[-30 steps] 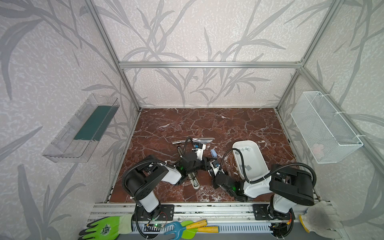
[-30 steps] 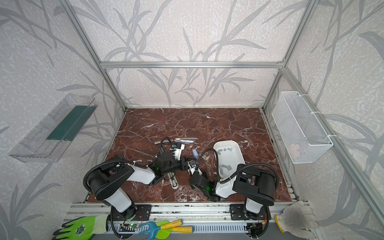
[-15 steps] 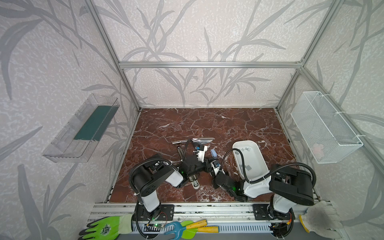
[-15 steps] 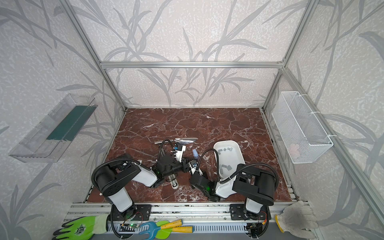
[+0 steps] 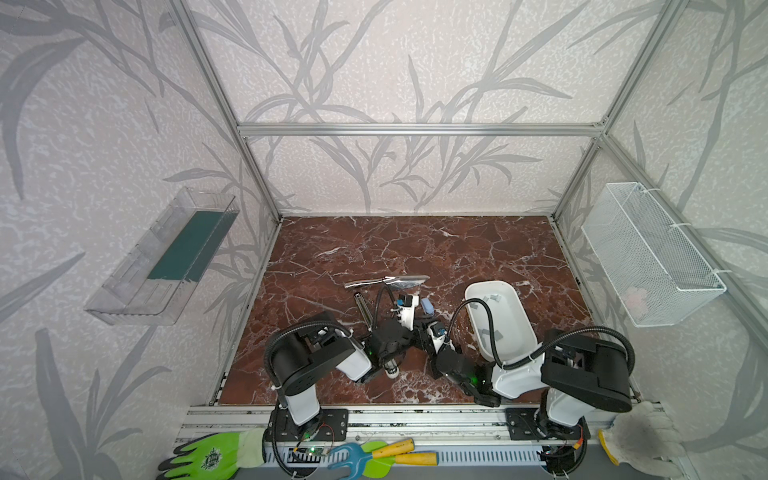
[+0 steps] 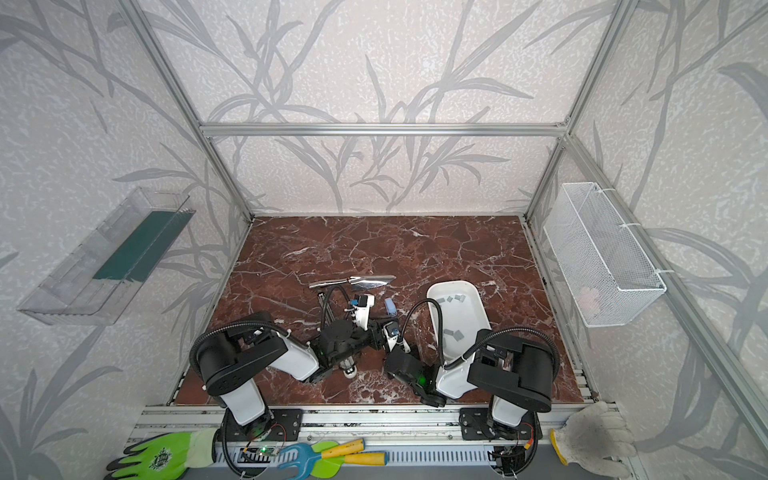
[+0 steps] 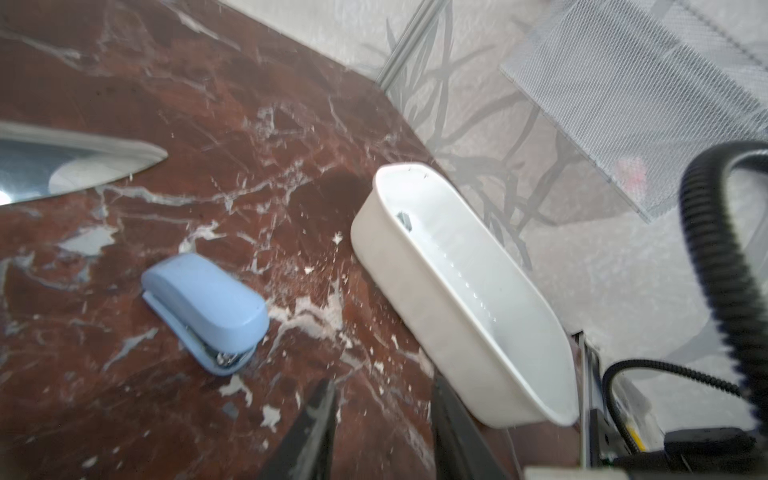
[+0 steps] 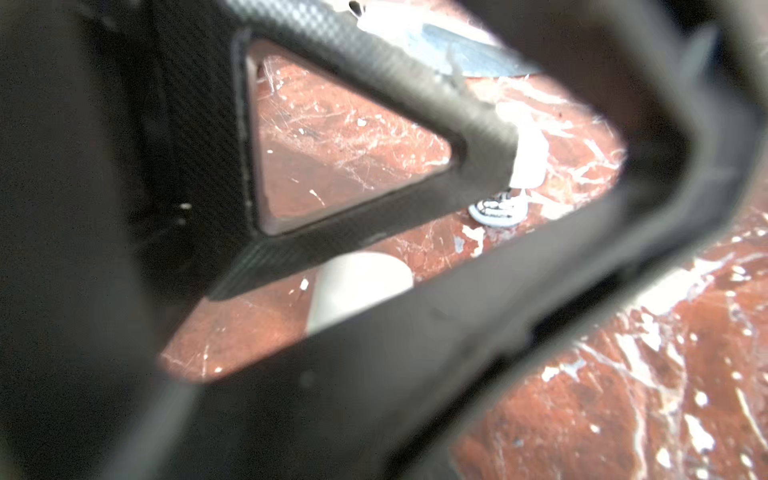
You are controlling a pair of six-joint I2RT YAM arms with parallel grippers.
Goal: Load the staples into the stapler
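Left wrist view: blue stapler (image 7: pixel 203 309) near white tray (image 7: pixel 424 316).

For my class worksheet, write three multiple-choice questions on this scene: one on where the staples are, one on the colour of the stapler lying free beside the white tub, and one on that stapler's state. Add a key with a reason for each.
1. Where do the staples lie?
A. in the white tub
B. in the wire basket
C. on the green glove

2. What colour is the stapler beside the tub?
A. red
B. light blue
C. black

3. How is that stapler?
A. shut, lying on the table
B. gripped in jaws
C. swung wide open

Key:
1 A: grey strips lie on the tub's floor in both top views.
2 B: the left wrist view shows it pale blue.
3 A: its top sits down on its base and nothing touches it.
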